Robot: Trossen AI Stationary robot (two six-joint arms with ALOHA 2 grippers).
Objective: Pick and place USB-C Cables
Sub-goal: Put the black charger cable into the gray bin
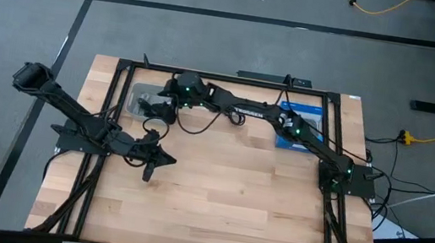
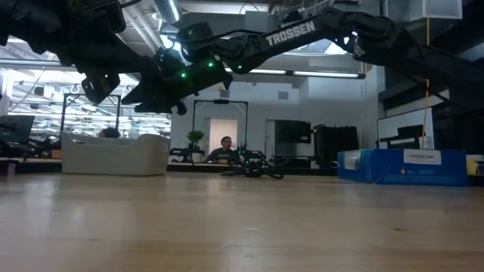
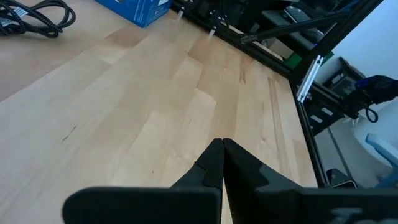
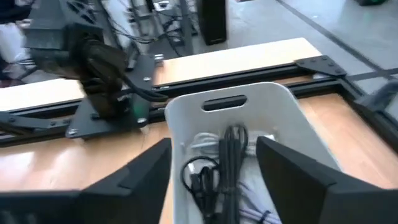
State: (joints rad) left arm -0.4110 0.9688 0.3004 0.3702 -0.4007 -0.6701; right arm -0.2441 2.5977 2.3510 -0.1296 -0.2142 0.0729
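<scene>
The grey tray (image 4: 273,106) sits near the table's far left corner and holds several bundled USB-C cables (image 4: 217,168), black and white. My right gripper (image 4: 214,146) hovers open above the tray (image 1: 140,94), with one finger over each long side and touching nothing. It also shows above the tray (image 2: 113,155) in the low view. More black cables (image 1: 213,119) lie loose on the table between the tray and the blue box (image 1: 298,124). My left gripper (image 3: 222,155) is shut and empty over the bare wood left of centre (image 1: 149,167).
The blue box (image 2: 401,166) lies flat at the far right, under my right arm's reach. A black metal frame (image 1: 232,78) borders the table. Bare wood (image 1: 224,199) takes up the near half. A person sits in the room beyond the far edge (image 2: 224,147).
</scene>
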